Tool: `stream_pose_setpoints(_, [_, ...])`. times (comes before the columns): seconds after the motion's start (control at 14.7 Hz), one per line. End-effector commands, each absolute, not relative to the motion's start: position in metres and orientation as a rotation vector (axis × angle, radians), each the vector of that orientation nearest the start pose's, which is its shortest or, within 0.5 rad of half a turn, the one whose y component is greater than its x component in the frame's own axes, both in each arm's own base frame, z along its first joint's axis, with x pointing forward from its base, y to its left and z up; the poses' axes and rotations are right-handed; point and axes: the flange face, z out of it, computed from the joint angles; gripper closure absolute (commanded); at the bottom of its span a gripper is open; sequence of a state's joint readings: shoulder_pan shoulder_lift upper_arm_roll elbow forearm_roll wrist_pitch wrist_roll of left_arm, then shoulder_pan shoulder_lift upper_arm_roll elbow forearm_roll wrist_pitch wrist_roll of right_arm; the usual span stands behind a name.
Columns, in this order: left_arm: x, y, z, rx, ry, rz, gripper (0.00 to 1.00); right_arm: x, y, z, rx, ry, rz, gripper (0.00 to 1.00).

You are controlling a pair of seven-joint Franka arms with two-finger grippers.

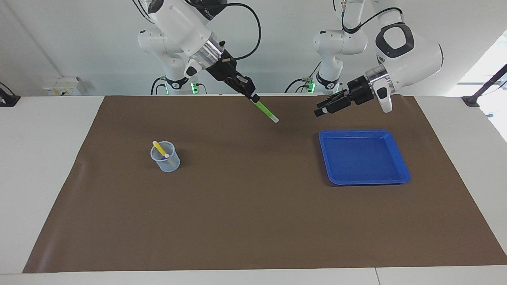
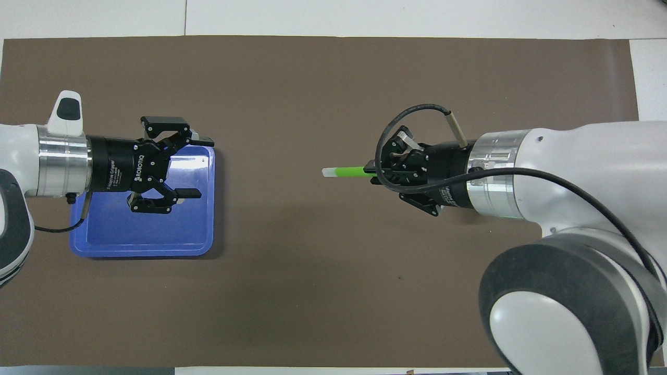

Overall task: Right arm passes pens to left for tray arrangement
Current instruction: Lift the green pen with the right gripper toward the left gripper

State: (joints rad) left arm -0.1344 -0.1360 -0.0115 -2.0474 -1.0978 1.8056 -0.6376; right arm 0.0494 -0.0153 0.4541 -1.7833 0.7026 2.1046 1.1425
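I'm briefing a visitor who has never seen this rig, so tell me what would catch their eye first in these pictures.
The green pen stands out first: the right gripper is shut on it and holds it in the air over the middle of the brown mat, whitish tip pointing toward the left gripper. That gripper hangs open over the bright blue tray. Toward the right arm's end, a small translucent cup holds the yellow pen.

Showing: three pens, namely one green pen, one yellow pen, one purple pen; one tray; one cup; two tools.
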Motion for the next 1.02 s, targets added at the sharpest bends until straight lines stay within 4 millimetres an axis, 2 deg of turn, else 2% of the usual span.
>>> stream_pose_setpoints(0.0, [0.481,-0.147,0.534,1.922,0.872,-0.683,0.0,0.507,0.331,0.59,-2.146,1.106,0.418,1.0])
stream_pose_setpoints(0.14, [0.484,-0.144,0.541,1.932,0.992,-0.707,0.0,0.5,0.345,0.586,-2.15,1.11,0.454,1.0])
stream_pose_setpoints(0.2, [0.482,-0.149,0.551,1.998,1.036,-0.697,0.0,0.493,0.356,0.584,-2.152,1.112,0.48,1.0])
stream_pose_setpoints(0.27, [0.476,-0.157,0.563,2.037,1.104,-0.682,0.0,0.49,0.359,0.584,-2.147,1.118,0.494,1.0])
stream_pose_setpoints(0.41, [0.469,-0.183,0.574,2.065,1.259,-0.615,0.03,0.488,0.362,0.584,-2.125,1.118,0.533,1.0])
stream_pose_setpoints(0.54, [0.465,-0.195,0.574,2.096,1.319,-0.581,0.07,0.488,0.363,0.584,-2.094,1.127,0.571,1.0])
stream_pose_setpoints(0.68, [0.451,-0.22,0.569,2.213,1.395,-0.521,0.08,0.486,0.367,0.582,-2.099,1.121,0.584,1.0])
stream_pose_setpoints(0.82, [0.447,-0.223,0.571,2.214,1.449,-0.503,0.13,0.48,0.375,0.582,-2.101,1.125,0.6,1.0])
stream_pose_setpoints(0.95, [0.447,-0.224,0.576,2.174,1.531,-0.511,0.13,0.478,0.376,0.581,-2.106,1.123,0.609,1.0])
